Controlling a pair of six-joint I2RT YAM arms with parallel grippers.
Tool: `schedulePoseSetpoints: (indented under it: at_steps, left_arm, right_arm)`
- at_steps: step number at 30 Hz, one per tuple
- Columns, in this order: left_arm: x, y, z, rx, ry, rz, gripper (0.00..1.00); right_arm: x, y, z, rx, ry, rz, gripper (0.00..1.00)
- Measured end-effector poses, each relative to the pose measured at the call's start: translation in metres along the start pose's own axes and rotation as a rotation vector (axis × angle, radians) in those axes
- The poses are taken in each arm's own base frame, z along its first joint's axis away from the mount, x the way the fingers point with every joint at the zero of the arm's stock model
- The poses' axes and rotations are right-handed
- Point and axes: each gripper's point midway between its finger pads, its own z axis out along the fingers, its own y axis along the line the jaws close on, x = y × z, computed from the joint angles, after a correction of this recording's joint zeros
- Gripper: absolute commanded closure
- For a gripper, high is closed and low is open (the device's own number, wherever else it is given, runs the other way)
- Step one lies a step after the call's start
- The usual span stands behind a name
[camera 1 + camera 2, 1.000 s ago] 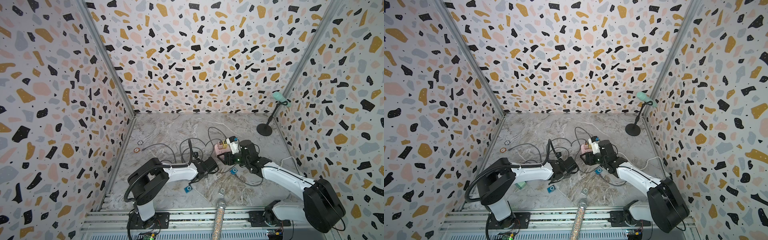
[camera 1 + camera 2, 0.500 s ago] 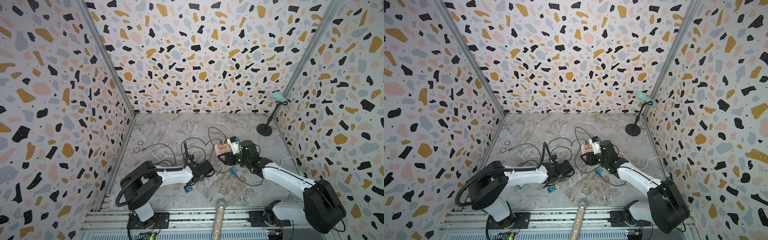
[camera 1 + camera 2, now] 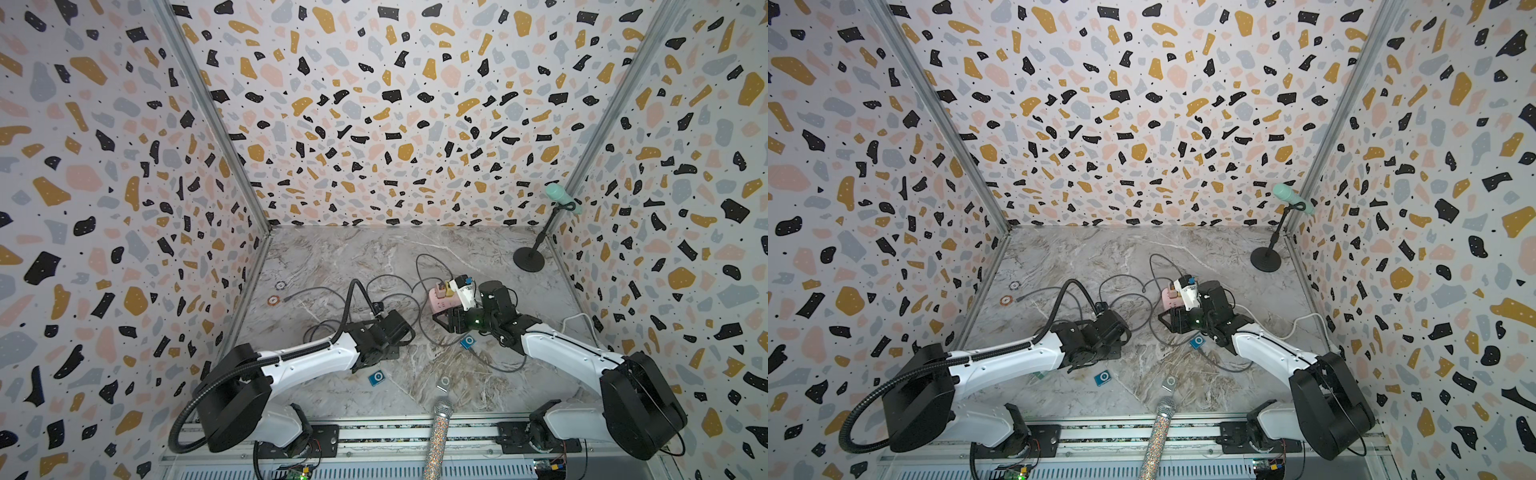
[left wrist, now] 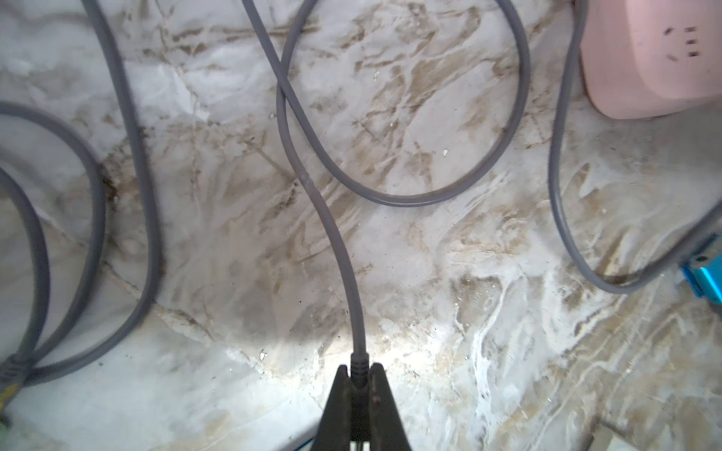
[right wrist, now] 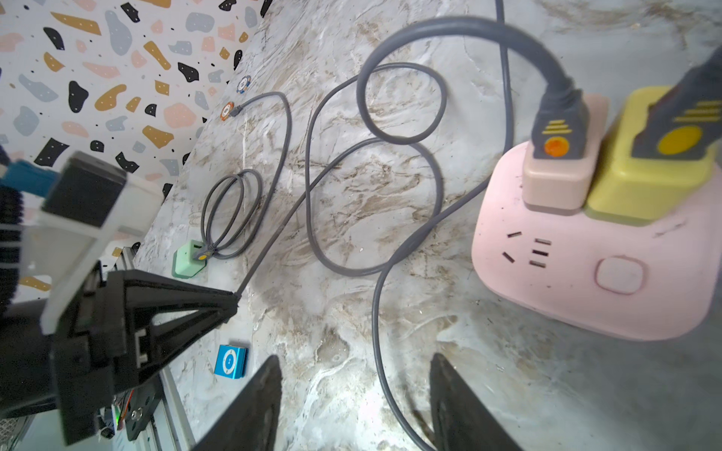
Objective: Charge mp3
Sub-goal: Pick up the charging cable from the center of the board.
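Left gripper: clamped tight on the moulded plug end of a thin grey charging cable; the connector tip is hidden between the jaws.
Right gripper: held partly open and empty, low over the marble tabletop, just beside a rounded pink plastic power strip.
Task's thing: a small blue square mp3 player lies flat and unplugged near the left gripper.
Others: a second blue player lies by the right gripper; a silver player lies near the front.
Step in hand: judged to be the carrying of the plug to the unplugged player.
Done well: the plug is to be kept square in the grip; slack is to be drawn gently so no loop is dragged; the socket, not discernible here, must be faced first; the light player is best braced by the right gripper.
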Motion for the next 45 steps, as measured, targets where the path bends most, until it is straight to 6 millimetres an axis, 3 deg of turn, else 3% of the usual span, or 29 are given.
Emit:
schedulePoseSetpoints:
  at_steps: [9, 17, 24, 35, 45]
  left_arm:
    - [-0.023, -0.026, -0.058, 0.205, -0.013, 0.149, 1.00]
    - [-0.022, -0.034, -0.098, 0.350, -0.022, 0.215, 1.00]
    - [-0.008, -0.037, -0.102, 0.393, 0.038, 0.263, 1.00]
    - [-0.001, -0.050, -0.102, 0.431, 0.124, 0.329, 1.00]
    - [0.008, -0.059, -0.098, 0.459, 0.208, 0.398, 1.00]
  right_arm:
    - [0.008, 0.042, 0.006, -0.099, 0.023, -0.316, 0.37]
    - [-0.014, 0.060, -0.023, -0.088, -0.149, -0.596, 0.38]
    - [-0.011, 0.070, -0.037, -0.101, -0.269, -0.824, 0.38]
    - [0.023, 0.115, -0.014, -0.264, -0.269, -1.146, 0.38]
    - [0.043, 0.127, 0.009, -0.303, -0.256, -1.273, 0.46]
